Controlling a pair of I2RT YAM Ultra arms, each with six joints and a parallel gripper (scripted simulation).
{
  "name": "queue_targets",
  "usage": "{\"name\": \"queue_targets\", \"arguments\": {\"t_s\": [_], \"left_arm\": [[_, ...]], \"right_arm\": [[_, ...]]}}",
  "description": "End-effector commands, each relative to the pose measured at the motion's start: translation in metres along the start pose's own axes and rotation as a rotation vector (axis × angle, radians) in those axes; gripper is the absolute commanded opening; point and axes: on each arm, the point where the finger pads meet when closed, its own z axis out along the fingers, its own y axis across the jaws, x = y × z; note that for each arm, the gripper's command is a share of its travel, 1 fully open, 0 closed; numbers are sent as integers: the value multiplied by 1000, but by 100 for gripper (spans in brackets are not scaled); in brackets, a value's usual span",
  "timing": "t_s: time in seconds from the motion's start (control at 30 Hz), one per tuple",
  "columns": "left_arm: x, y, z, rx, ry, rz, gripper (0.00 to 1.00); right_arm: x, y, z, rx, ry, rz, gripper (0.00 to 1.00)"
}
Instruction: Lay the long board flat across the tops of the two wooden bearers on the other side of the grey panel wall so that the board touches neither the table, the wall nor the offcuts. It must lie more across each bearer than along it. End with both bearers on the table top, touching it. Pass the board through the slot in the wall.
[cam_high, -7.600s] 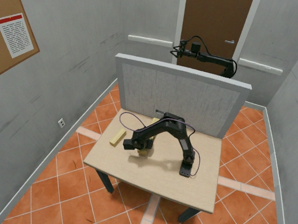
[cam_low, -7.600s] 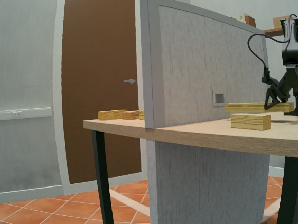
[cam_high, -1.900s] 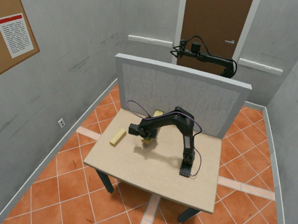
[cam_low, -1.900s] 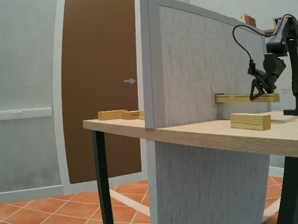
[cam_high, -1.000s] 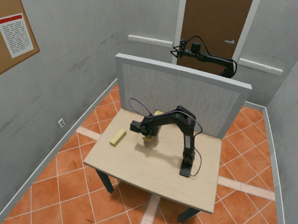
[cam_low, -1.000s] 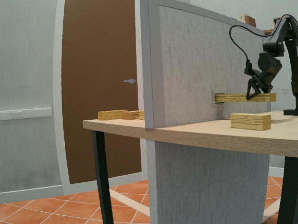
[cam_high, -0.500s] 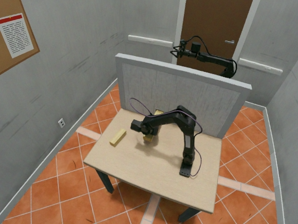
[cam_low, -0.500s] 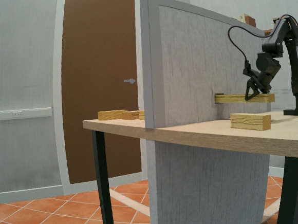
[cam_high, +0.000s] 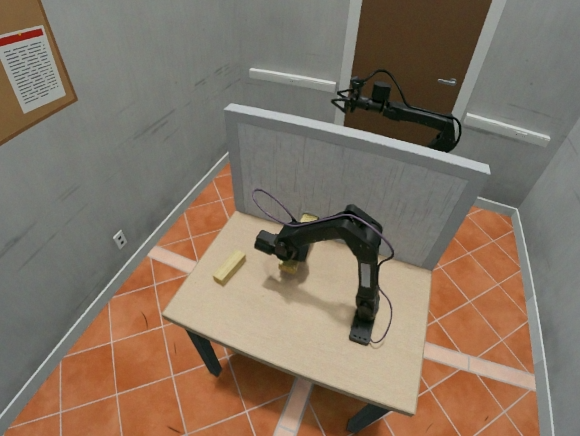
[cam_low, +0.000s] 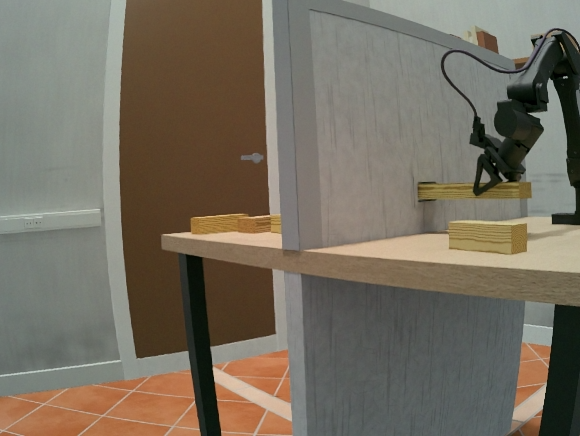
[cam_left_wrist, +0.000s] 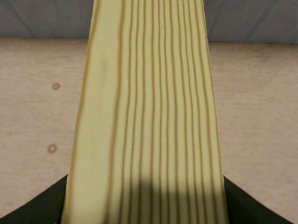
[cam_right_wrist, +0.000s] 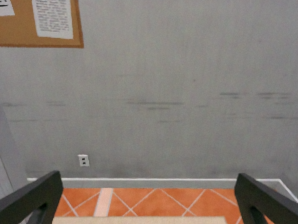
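Left gripper (cam_high: 294, 260) (cam_low: 492, 187) pinches long board (cam_high: 309, 218) (cam_low: 450, 191) (cam_left_wrist: 150, 110). Right gripper (cam_high: 340, 101) (cam_right_wrist: 149, 197) spread wide. Push board slowly, level, straight through slot (cam_low: 426, 184); keep edges off wall (cam_high: 350, 165) (cam_low: 365, 125).

The long board (cam_low: 452, 190) (cam_left_wrist: 150, 110) is pale yellow with brown lengthwise grain stripes. A block (cam_high: 229, 267) (cam_low: 487, 237) is the same yellow, streaked with brown lines. The surface (cam_high: 280, 320) (cam_low: 400, 260) (cam_left_wrist: 40, 115) is light beige, its legs (cam_high: 204, 352) (cam_low: 200, 345) dark grey-green. The panel wall (cam_high: 350, 132) (cam_low: 370, 125) is grey, with fine darker streaks and a plain grey border. Both arms (cam_high: 367, 260) (cam_high: 420, 116) are black; a purple cable (cam_high: 391, 310) runs along one. The floor (cam_high: 145, 360) (cam_low: 60, 410) (cam_right_wrist: 165, 202) has orange tiles, pale grout lines and pinkish bands. The door (cam_high: 415, 60) (cam_low: 195, 175) is brown.
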Motion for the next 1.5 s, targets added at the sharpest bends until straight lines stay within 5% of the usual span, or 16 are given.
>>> {"name": "queue_targets", "arguments": {"t_s": [0.0,0.73,0.83,1.27,1.47], "left_arm": [[-38,17,-12,-58,-82,78,0],[-28,-8,10,-3,-71,13,0],[-48,17,-3,-62,-82,78,0],[-37,-4,15,-15,-73,24,0],[-50,16,1,-59,-81,70,0]], "right_arm": [[-26,5,0,-17,-63,3,100],[-26,5,0,-17,-63,3,100],[-26,5,0,-17,-63,3,100],[-26,5,0,-17,-63,3,100],[-26,5,0,-17,-63,3,100]]}}
